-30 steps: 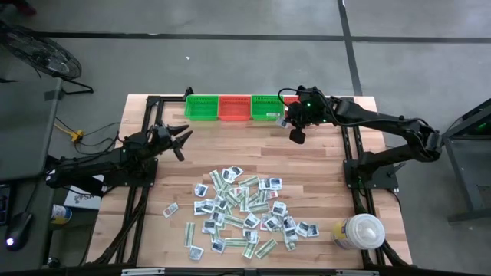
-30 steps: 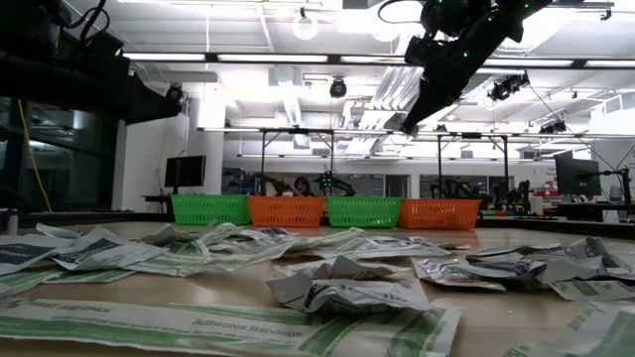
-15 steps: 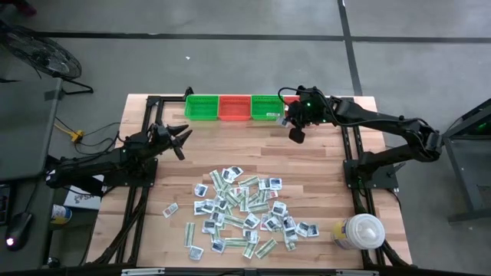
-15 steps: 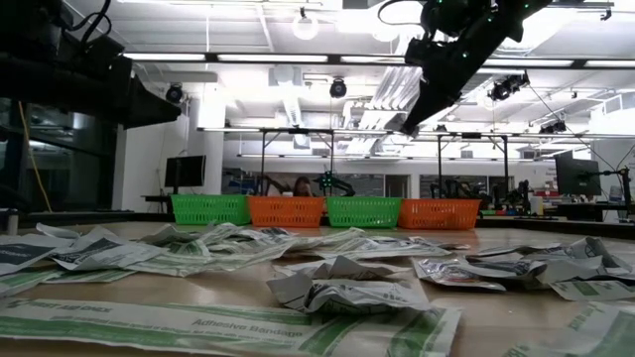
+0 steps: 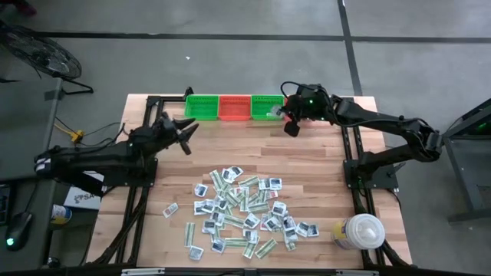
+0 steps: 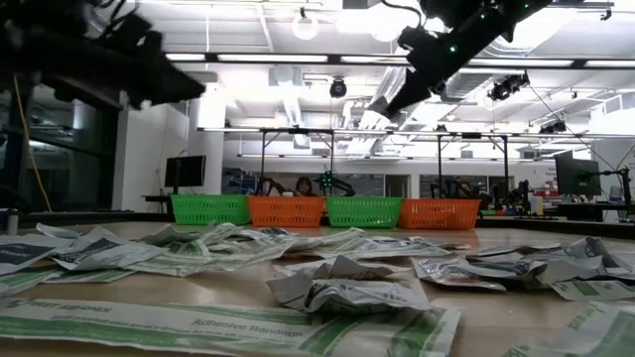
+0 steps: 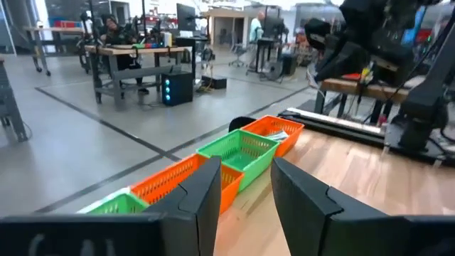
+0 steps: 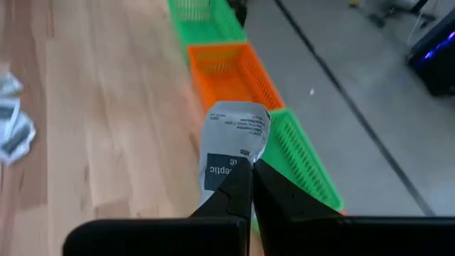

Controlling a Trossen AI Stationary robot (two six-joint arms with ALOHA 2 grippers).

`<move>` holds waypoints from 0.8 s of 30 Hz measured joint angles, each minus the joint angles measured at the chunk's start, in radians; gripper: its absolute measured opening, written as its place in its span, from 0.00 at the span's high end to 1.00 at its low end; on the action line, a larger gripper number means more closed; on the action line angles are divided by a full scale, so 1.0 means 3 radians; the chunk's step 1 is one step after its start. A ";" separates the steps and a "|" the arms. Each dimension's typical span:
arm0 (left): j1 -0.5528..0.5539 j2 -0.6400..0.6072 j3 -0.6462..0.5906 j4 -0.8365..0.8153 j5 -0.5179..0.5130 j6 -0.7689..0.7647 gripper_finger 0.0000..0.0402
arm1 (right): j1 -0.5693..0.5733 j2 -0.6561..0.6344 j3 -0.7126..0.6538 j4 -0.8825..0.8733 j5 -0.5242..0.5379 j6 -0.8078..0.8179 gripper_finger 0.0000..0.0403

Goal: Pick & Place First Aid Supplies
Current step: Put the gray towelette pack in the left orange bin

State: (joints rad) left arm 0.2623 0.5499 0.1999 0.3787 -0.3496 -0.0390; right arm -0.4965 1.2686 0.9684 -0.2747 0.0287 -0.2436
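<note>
The first aid supplies (image 5: 245,211) lie in a loose pile of small white packets and pale-green strips on the near half of the wooden table. Four baskets line the far edge: green (image 5: 201,107), orange (image 5: 234,107), green (image 5: 266,107), and an orange one (image 7: 274,131) partly under my right arm. My right gripper (image 5: 291,127) hovers just in front of the right-hand green basket, shut on one white packet (image 8: 234,135) with a dark mark. My left gripper (image 5: 189,133) is open and holds nothing. It sits above the table's left side, pointing level toward the baskets. My right gripper pinches the white packet by its near end (image 8: 232,173) between its two fingers (image 8: 274,195). The fingers slant down and point toward the table's left. The rest of the packet sticks out past the fingertips, slightly crumpled. It is lifted clear above the table beside the basket row.
A big white round lidded container (image 5: 359,230) stands at the table's near right corner. Dark frame rails (image 5: 354,165) run along both sides of the table. Bare wood (image 5: 245,146) lies between the pile and the baskets.
My left gripper has risen and moved toward the far edge and the baskets, still open and level. My right gripper has tipped up from a steep downward slant to a flatter one. Its tip has swung toward the baskets, still shut on the packet.
</note>
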 joint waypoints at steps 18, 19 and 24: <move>0.1095 0.2595 0.1904 0.0716 0.2233 0.0143 0.64 | 0.0182 0.0239 0.0000 0.1264 0.0176 0.0085 1.00; 0.1092 0.2719 0.2029 0.0726 0.2328 0.0122 0.62 | 0.0182 0.0246 0.0000 0.1318 0.0192 0.0082 1.00; 0.1087 0.3209 0.2541 0.0691 0.2518 0.0104 0.49 | 0.0178 0.0243 0.0000 0.1476 0.0323 0.0057 1.00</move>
State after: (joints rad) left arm 0.5884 1.5124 0.9622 0.5861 0.4057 -0.0078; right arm -0.4431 1.3415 0.9684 0.1681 0.1254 -0.2264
